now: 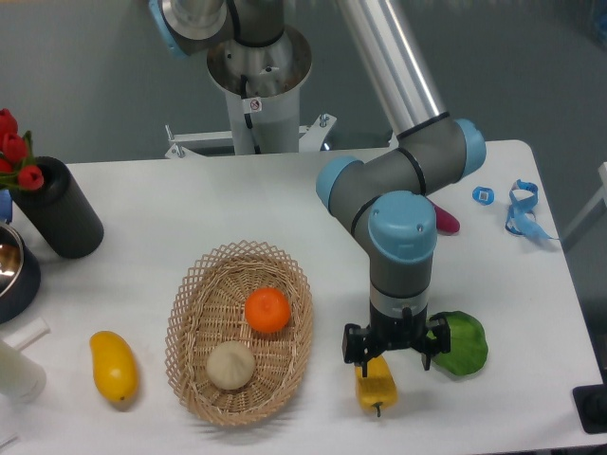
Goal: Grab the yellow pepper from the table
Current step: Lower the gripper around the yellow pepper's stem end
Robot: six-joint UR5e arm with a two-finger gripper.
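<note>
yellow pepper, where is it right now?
The yellow pepper lies near the table's front edge, right of the wicker basket, directly under the open gripper, with the green leafy vegetable just to its right.

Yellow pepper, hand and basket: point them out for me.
Yellow pepper (377,389), fixed camera, lower body below the hand.
Hand (395,352), fixed camera, midway between fingertips.
Basket (186,305), fixed camera, left rim.
</note>
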